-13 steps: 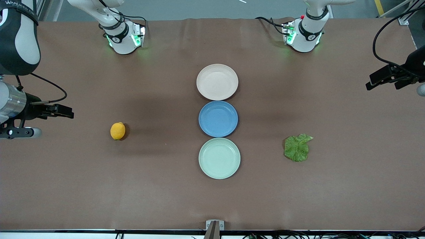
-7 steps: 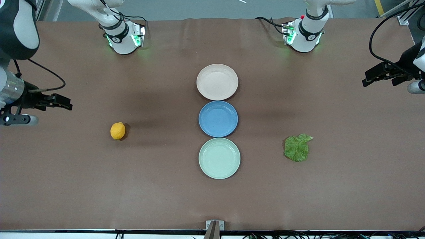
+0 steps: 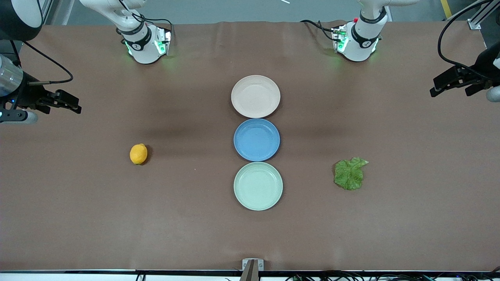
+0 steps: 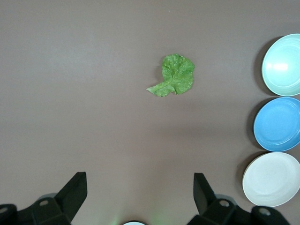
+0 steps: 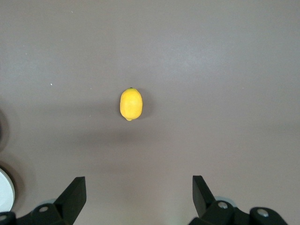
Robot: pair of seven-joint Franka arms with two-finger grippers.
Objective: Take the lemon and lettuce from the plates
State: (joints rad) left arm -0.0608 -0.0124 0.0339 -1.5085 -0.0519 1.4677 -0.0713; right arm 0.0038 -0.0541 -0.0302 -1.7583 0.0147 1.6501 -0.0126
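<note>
The lemon lies on the bare table toward the right arm's end, and shows in the right wrist view. The lettuce lies flat on the table toward the left arm's end, and shows in the left wrist view. The beige-pink plate and the mint green plate hold nothing. My right gripper is open and empty, up over the table's edge at the right arm's end, well apart from the lemon. My left gripper is open and empty over the left arm's end, well apart from the lettuce.
A blue plate sits between the two task plates, touching both, in a row at the table's middle. All three plates show in the left wrist view, with the mint one closest to the lettuce. Cables hang by both grippers.
My right gripper has moved away from the lemon toward the bases' side of the table. My left gripper has shifted slightly the same way. Lemon, lettuce and plates have not moved.
</note>
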